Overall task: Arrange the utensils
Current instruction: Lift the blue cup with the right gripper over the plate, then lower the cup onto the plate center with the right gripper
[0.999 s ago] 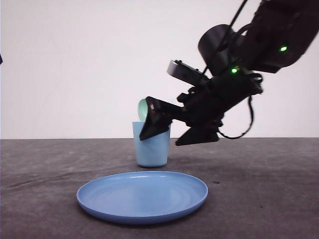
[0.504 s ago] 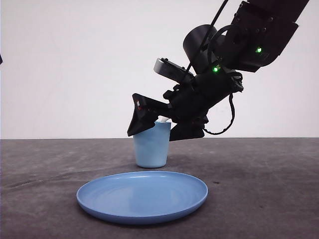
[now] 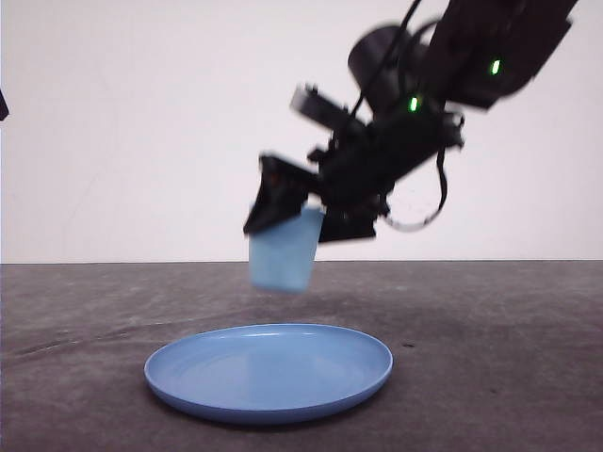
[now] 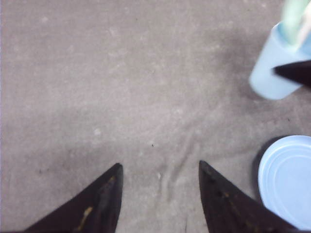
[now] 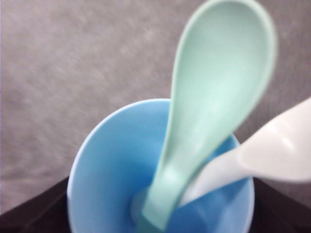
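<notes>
While the round blue plate (image 3: 268, 369) lies flat on the grey table (image 3: 509, 358) nearest the front camera, unchanged from half a second ago, the light blue cup (image 3: 282, 249) behind it has left the table: it stood on the surface then and now hangs tilted and blurred above it, clear of the plate's far rim. The right gripper (image 3: 300, 202) clamps the cup near its rim, one dark finger on each side, and has risen with the arm since the earlier frame.

From the right wrist, the cup (image 5: 116, 165) sits between the jaws with both utensils standing inside it. The pale mint-green spoon (image 5: 214, 102) leans out over the rim, handle down in the cup's bottom, its oval bowl uppermost and facing the camera. The white spoon (image 5: 272, 150) crosses just beside it, handle also in the cup; its upper end is blurred.

The left gripper (image 4: 160, 194) hangs over bare table with its fingers spread and nothing between them; the lifted cup (image 4: 277, 68) and plate (image 4: 286, 179) lie well off to one side of its jaws.
</notes>
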